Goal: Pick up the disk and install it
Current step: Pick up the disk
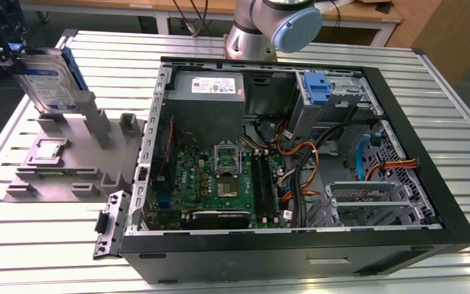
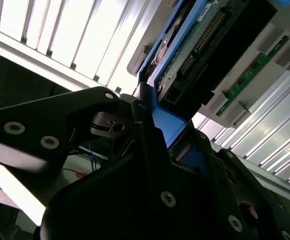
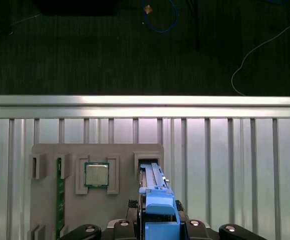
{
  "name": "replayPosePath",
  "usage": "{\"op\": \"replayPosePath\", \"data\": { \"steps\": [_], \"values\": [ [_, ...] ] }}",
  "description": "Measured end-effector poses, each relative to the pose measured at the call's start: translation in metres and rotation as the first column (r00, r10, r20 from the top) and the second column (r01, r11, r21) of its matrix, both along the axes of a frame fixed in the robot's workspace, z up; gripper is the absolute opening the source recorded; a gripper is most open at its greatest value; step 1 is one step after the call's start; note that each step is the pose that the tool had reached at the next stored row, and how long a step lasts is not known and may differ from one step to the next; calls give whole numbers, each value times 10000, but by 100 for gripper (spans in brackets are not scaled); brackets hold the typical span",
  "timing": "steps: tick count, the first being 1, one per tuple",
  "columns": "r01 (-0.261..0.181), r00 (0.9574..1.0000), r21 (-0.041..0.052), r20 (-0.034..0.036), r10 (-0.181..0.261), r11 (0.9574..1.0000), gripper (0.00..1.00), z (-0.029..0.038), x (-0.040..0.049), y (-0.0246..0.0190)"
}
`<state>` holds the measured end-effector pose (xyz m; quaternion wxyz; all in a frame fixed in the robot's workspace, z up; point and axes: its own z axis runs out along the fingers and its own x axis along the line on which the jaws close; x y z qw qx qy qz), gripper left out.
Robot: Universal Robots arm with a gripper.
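Disk (image 1: 46, 79) stands on edge in the gripper (image 1: 8, 50), whose black fingers (image 2: 85, 107) are clamped on its blue plastic carrier, at the exterior view's far left above the grey moulded fixture (image 1: 63, 174). Its silver metal face carries a white label. The frame edge crops the gripper, and I cannot tell whether the disk's lower edge touches the fixture.

A robotics lab is indicated: an opened computer case (image 1: 284, 251) is laid on a slotted aluminium desk (image 1: 47, 245), a robot arm (image 1: 280, 24) is mounted beside it, and loose cables (image 3: 159, 25) are seen on the floor (image 3: 85, 55).
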<state>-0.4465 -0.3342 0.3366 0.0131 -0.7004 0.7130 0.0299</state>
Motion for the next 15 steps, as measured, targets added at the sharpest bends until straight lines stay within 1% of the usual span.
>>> {"op": "replayPosePath", "data": {
  "steps": [9, 15],
  "values": [
    [0, 10000, 2, 1, 0, 10000, 37, 60, 0, 0],
    [-1, 10000, 1, -1, 1, 10000, 37, 70, 0, 0]
  ]
}}
